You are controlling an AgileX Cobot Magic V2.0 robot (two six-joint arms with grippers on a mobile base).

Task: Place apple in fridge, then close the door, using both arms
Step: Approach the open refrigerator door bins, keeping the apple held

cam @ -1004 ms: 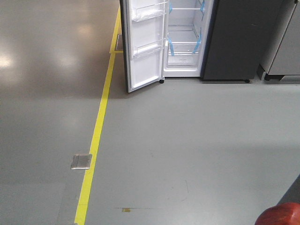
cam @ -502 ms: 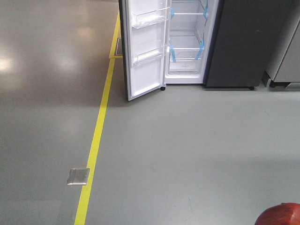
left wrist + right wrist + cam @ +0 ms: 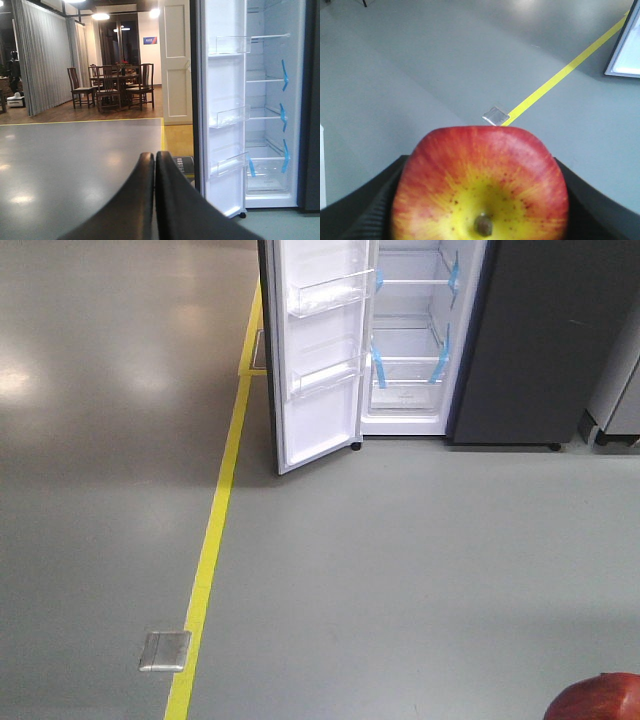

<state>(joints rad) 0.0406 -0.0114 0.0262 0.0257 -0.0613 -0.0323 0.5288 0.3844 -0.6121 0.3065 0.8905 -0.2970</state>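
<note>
Well short of the fridge (image 3: 540, 340), the right fingers (image 3: 365, 210) clasp the apple (image 3: 480, 185) from both sides; what looks like its stem end faces the wrist camera. The left fingers (image 3: 142, 200) are pressed flat together, pointing toward the fridge. On the floor before the fridge lie a metal floor plate (image 3: 165, 651) and a yellow line (image 3: 215, 530). The fridge's door (image 3: 320, 420) stands wide open on its left side, with clear bins (image 3: 330, 292) on the white lining. Blue tape (image 3: 378, 370) marks the fridge shelves.
</note>
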